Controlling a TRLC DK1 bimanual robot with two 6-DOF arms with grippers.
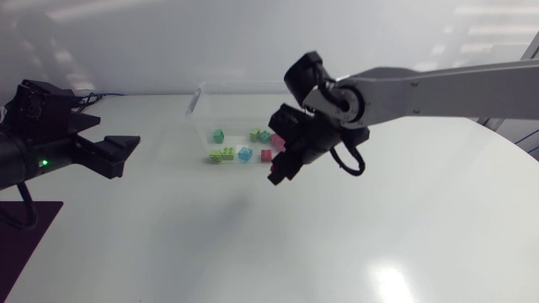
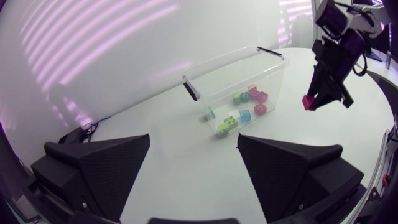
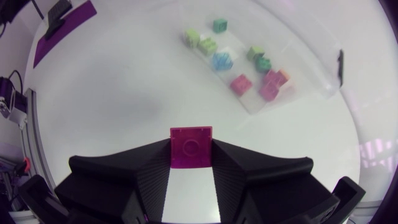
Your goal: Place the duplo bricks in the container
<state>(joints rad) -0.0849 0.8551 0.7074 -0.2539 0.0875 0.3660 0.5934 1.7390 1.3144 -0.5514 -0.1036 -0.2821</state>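
Observation:
A clear plastic container (image 1: 195,99) stands at the back middle of the table. Inside it lie several duplo bricks, among them green (image 1: 218,135), blue (image 1: 245,154) and red (image 1: 266,155) ones. My right gripper (image 1: 276,175) hangs above the table just in front of the container's right end, shut on a magenta brick (image 3: 191,140). From the left wrist view this brick (image 2: 307,101) shows at the tips of the right gripper (image 2: 326,99), beside the container (image 2: 236,59). My left gripper (image 1: 126,156) rests open at the far left, holding nothing.
The white round table (image 1: 354,244) spreads wide in front of the container. Its curved edge (image 1: 514,156) runs close behind my right arm. A cable (image 1: 93,98) lies at the back left.

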